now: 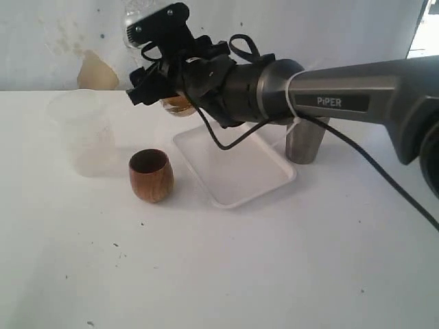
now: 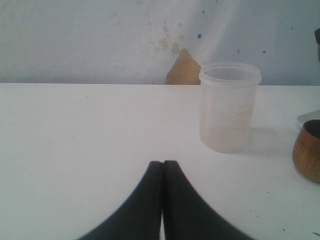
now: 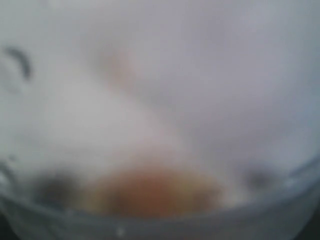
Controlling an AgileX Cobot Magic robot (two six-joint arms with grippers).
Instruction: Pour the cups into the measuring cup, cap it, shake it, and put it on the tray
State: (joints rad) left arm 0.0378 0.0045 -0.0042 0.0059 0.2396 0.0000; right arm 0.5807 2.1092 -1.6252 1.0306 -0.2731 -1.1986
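My right gripper [image 1: 159, 88] reaches across to the left and grips the clear cup [image 1: 177, 104], holding it in the air above the far corner of the white tray [image 1: 236, 179]. Brownish contents lie at the cup's bottom. In the right wrist view the clear cup [image 3: 150, 192] fills the blurred picture and hides the fingers. The brown wooden cup [image 1: 151, 175] stands upright left of the tray. The steel tumbler [image 1: 305, 142] stands behind the tray, partly hidden by the arm. My left gripper [image 2: 163, 164] is shut and empty, well above the table, short of the wooden cup [image 2: 307, 150].
A frosted translucent beaker [image 1: 82, 133] stands at the left, behind the wooden cup; in the left wrist view the beaker [image 2: 230, 107] is ahead of the fingers. A white wall with brown stains closes the back. The right arm's cable hangs over the tray.
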